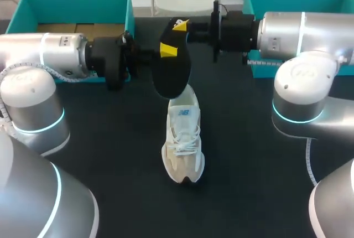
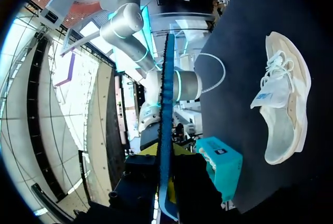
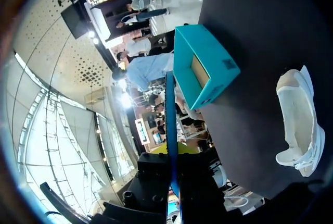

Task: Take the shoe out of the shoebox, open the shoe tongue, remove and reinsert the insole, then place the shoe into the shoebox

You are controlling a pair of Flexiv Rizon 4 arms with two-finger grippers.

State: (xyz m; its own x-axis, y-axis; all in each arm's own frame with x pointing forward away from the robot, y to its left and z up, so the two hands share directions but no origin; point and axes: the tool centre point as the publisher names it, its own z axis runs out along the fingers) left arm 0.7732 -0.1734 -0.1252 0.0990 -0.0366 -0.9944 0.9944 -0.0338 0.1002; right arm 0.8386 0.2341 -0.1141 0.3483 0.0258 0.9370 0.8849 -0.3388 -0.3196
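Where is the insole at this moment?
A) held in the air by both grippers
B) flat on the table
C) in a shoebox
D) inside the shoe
A: the left gripper and right gripper both clamp the insole, raised above the shoe.

Cream-and-beige lace-up sneaker [image 1: 183, 138]: frame centre, upright on sole, toe toward bottom edge, heel toward top, white laces loose, tongue with blue patch showing.
Dark oval insole [image 1: 172, 74]: out of sneaker, held off table at upper centre, tilted, lower end overlapping sneaker heel.
Teal cardboard shoebox tray [image 1: 77, 6]: upper left, open top, brown floor.
Second teal cardboard tray [image 1: 298, 0]: upper right, open.
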